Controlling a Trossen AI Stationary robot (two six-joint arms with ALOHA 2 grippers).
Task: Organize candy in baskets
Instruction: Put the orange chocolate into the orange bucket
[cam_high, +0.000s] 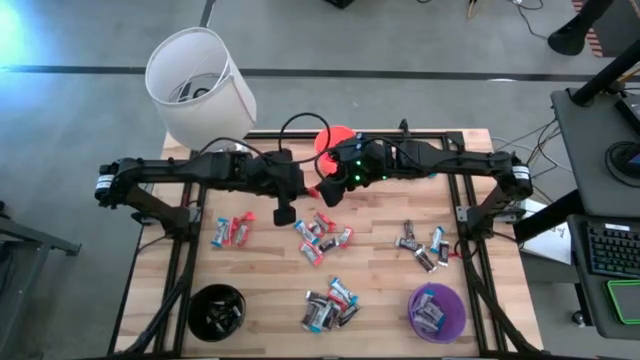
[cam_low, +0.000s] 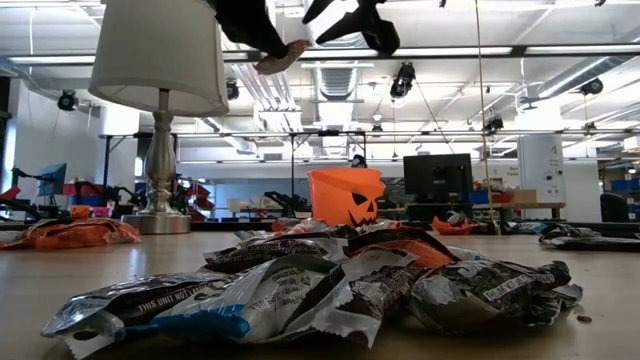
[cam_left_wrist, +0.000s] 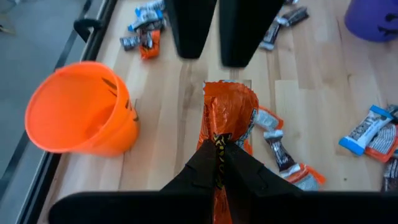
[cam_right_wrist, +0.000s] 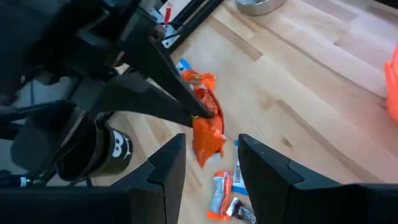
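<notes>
Left gripper (cam_left_wrist: 219, 158): pressed together on an orange-wrapped candy (cam_left_wrist: 225, 115), held aloft above the table centre, near the orange basket (cam_left_wrist: 81, 109). Right gripper (cam_right_wrist: 211, 158): spread, empty, hanging just beside the held candy.

Baskets: orange basket (cam_high: 335, 140) at the far edge of the table (cam_high: 380, 300), interior bare as far as the left wrist view shows. Black basket (cam_high: 216, 311) at the near left corner, contents dark and hard to make out. Purple basket (cam_high: 437, 311) at the near right, with several candies inside.

Loose candy on the wood: a group at the left (cam_high: 230, 231), a central cluster (cam_high: 322, 237), a near-centre pile (cam_high: 330, 303), a group at the right (cam_high: 425, 246).

Assessment: early to middle stage. Purple basket partly filled; orange basket apparently not started; most candy unsorted. Held piece judged destined for the orange basket, by wrapper colour and position. Remaining: four loose groups to clear, piece by piece.
</notes>
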